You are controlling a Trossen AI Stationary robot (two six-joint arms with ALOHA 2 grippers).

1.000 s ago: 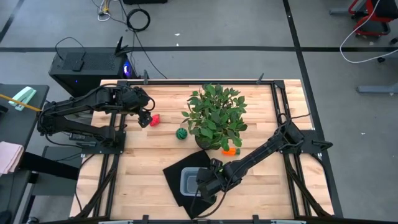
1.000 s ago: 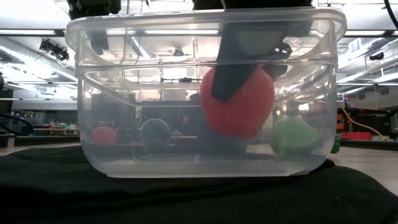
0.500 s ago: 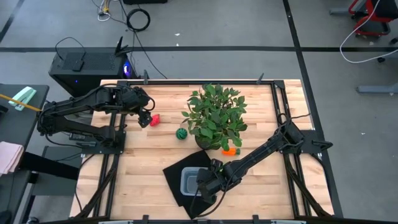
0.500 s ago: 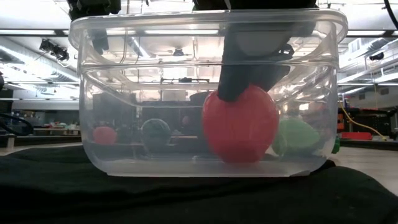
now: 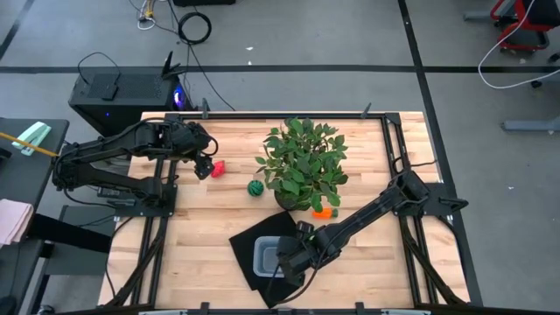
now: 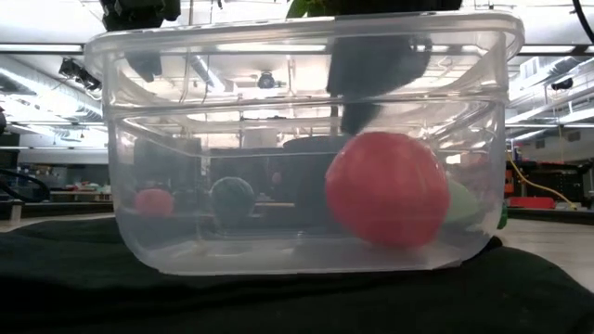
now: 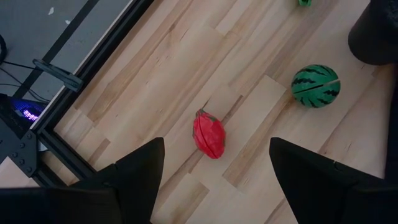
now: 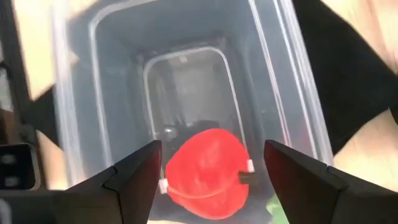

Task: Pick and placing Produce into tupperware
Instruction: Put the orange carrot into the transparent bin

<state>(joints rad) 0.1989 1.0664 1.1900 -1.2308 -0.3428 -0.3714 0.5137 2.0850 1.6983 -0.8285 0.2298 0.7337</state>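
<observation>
The clear tupperware [image 5: 263,255] sits on a black mat, and its wall [image 6: 232,139] fills the low view. A round red piece [image 6: 385,201] lies on the tub's bottom, also visible as the red piece [image 8: 206,171] in the right wrist view. A light green piece [image 6: 467,199] shows just behind it. My right gripper [image 8: 211,149] hangs open over the tub, its fingers above the red piece and apart from it. My left gripper [image 7: 216,146] hovers open above a small red piece [image 7: 209,134] on the wood. The striped green ball [image 7: 315,86] and an orange piece [image 5: 324,211] also rest on the table.
A big leafy potted plant [image 5: 303,162] stands mid-table between the two arms, its dark pot [image 7: 376,31] close to the striped ball. The black mat [image 5: 248,241] lies at the near edge. Black frame rails [image 5: 157,188] run along the table's sides.
My right gripper let the round red piece fall to the tub's bottom and rose a little. The piece now lies free and has rolled slightly sideways. The tub shifted a bit on the mat. The left arm kept still.
</observation>
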